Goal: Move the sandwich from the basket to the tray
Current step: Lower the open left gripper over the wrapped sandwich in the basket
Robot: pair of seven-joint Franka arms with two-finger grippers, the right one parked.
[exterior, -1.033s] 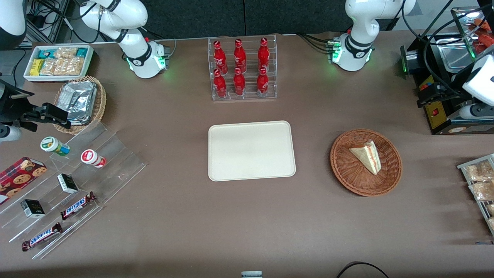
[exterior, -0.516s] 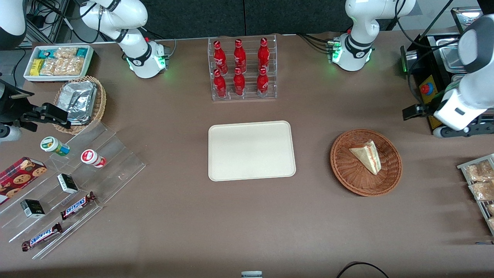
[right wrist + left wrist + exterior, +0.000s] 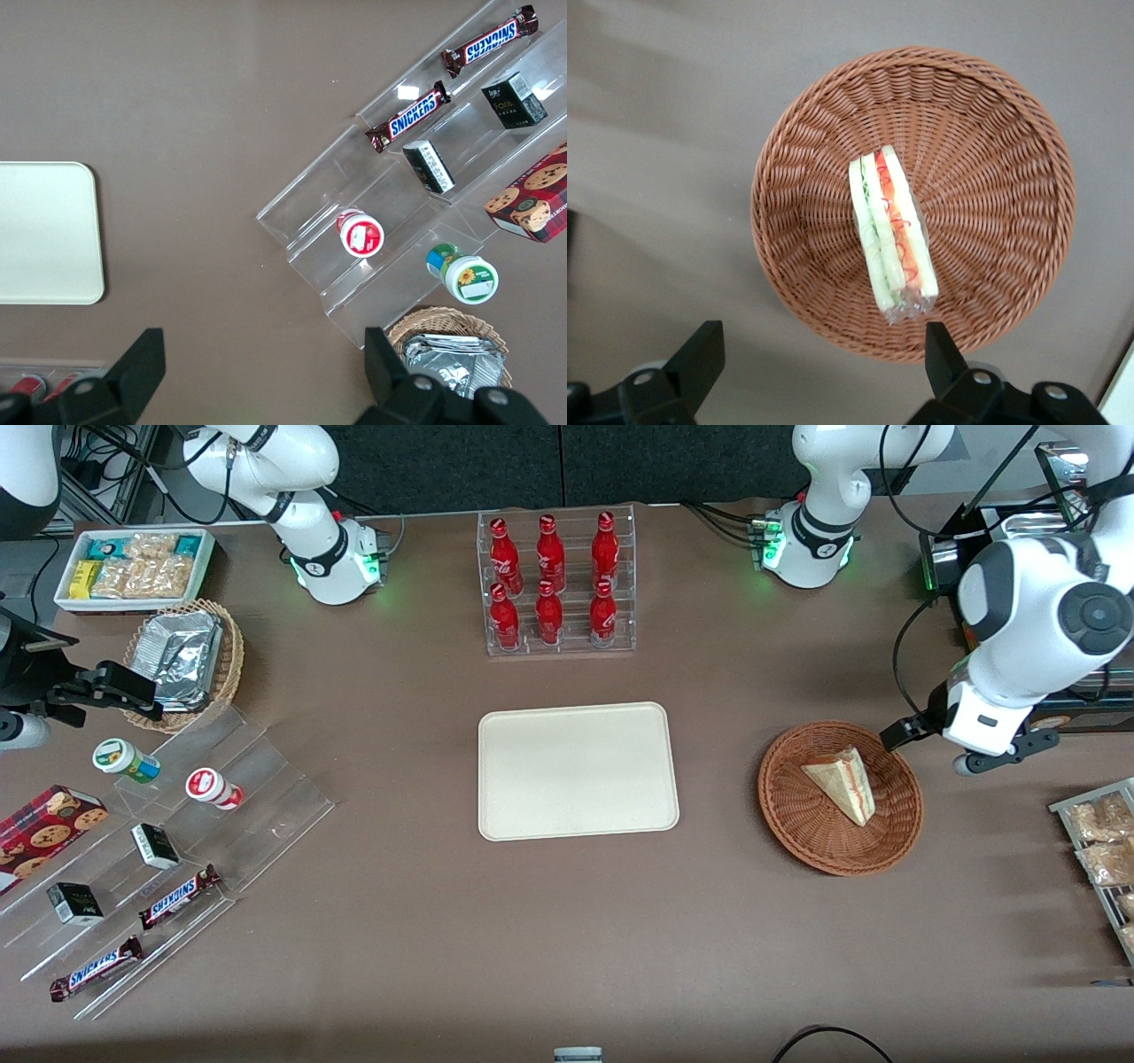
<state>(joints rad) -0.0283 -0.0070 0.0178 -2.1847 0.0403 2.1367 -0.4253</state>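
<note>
while the sandwich [image 3: 842, 783] lay in the reddish-brown basket [image 3: 802, 828] on the worktop [image 3: 567, 930], the left arm reached over the basket's edge toward the working arm's end, its claw [image 3: 819, 354] spread wide above, touching nothing. the cream tray [image 3: 578, 771] sat well apart, bare.

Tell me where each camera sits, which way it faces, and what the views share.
Front view: high above the table, facing both arm bases; shows the tray, the basket and the left arm, its end effector at the basket's rim.
Left wrist view: on the working arm, looking straight down at the sandwich in the basket, its open fingers visible.
Right wrist view: on the parked arm, looking down at the snack shelves and the tray's edge.
Shared: front and left wrist show sandwich and basket.
</note>
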